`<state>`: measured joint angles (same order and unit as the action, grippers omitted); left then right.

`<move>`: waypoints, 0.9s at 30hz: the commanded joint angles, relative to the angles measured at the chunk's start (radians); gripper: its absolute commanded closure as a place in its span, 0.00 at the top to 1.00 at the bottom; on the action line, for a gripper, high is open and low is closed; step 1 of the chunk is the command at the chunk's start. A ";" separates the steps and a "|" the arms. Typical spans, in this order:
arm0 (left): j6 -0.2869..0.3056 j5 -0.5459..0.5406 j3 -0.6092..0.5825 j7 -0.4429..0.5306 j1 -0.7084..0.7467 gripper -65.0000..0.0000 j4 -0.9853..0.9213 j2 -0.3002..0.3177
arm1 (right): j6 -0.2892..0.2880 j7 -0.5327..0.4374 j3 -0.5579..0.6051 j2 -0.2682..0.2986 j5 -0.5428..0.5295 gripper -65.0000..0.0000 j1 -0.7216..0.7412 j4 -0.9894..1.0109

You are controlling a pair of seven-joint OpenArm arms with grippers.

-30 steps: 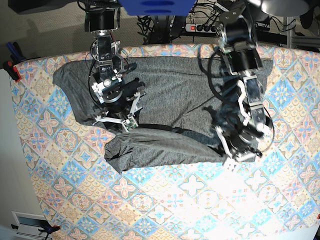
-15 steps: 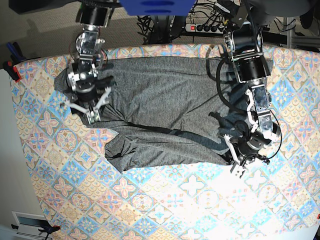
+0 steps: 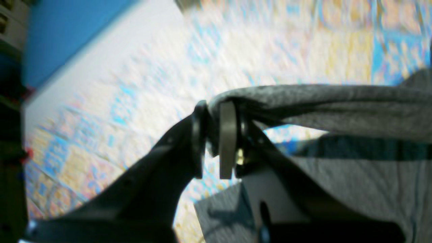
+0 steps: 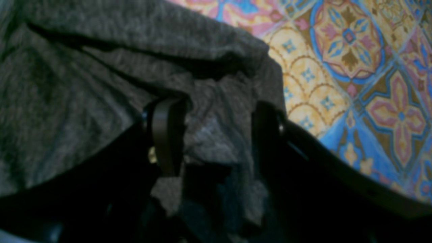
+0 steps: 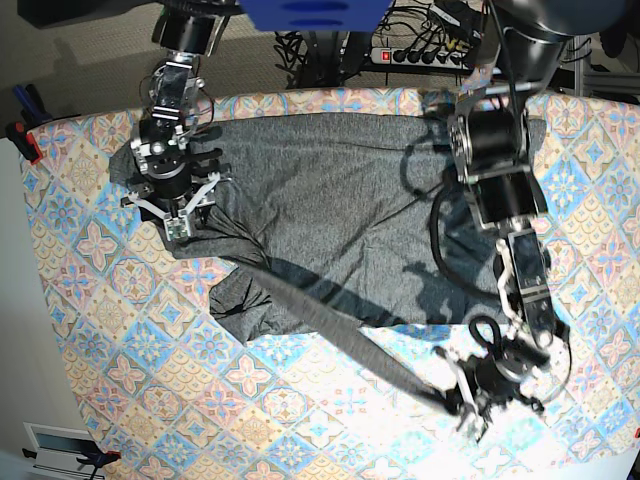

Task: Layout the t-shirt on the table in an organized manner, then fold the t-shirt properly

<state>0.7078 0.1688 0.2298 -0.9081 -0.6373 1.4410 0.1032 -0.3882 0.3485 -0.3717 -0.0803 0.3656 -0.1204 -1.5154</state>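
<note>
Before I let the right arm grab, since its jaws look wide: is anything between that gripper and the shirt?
Nothing visible. The right gripper is open with bunched t-shirt fabric already between its jaws, at the shirt's edge over the table.

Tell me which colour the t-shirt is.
The t-shirt is heathered dark grey, plain; the base view shows it best.

No legible text, labels, brands, numbers or signs found in any view. T-shirt (image 5: 330,190) plain grey, unprinted. Tabletop (image 5: 330,390) cloth patterned with floral diamond tiles only, no lettering. Wrist views blurred; nothing readable on arm housings or background equipment.
</note>
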 commanded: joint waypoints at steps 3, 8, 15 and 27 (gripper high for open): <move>-0.010 0.002 0.006 0.013 -0.060 0.08 0.017 0.017 | 0.021 0.039 -0.062 0.007 0.049 0.49 -0.005 0.036; -0.010 0.002 0.007 0.020 -0.083 0.08 0.014 0.062 | 0.021 0.034 -0.134 0.007 0.051 0.49 0.001 0.075; -0.010 0.002 0.049 0.011 -0.140 0.08 -0.023 0.079 | 0.021 0.036 -0.143 0.007 0.051 0.49 0.001 0.115; -0.010 0.004 -0.145 -0.001 0.150 0.50 0.211 0.013 | 0.021 0.042 -0.140 0.007 0.051 0.49 0.001 0.103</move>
<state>0.7086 0.1696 0.0803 -0.9253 -0.4583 1.6390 0.1028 -0.3840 0.2474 -0.5053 -0.0803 0.3290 -0.1017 -1.4258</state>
